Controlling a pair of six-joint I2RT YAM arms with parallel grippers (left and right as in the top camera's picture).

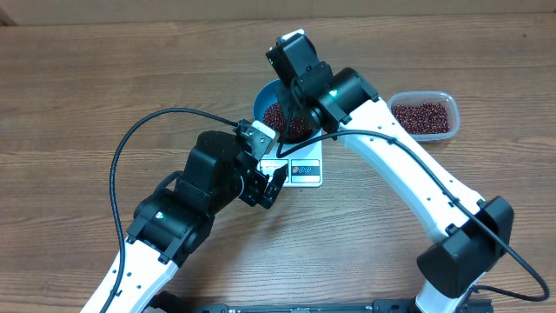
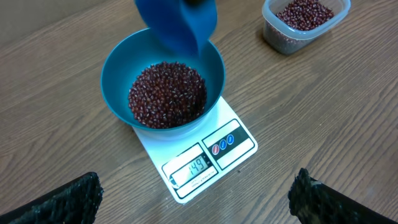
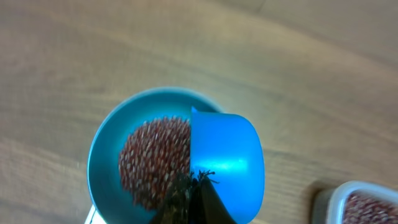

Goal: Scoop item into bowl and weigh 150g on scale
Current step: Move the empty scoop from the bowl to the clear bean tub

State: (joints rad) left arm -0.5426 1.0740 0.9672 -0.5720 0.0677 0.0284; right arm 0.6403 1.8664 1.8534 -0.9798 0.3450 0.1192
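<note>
Pinching scoop handle: right claw, over bowl of beans | left claw spread wide, empty, near scale

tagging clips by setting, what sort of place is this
Probably a robotics lab bench, not a kitchen: two black-and-white robot arms over a wood-grain tabletop, and a small white square digital scale carrying a round bright-blue bowl of red-brown beans.
</note>
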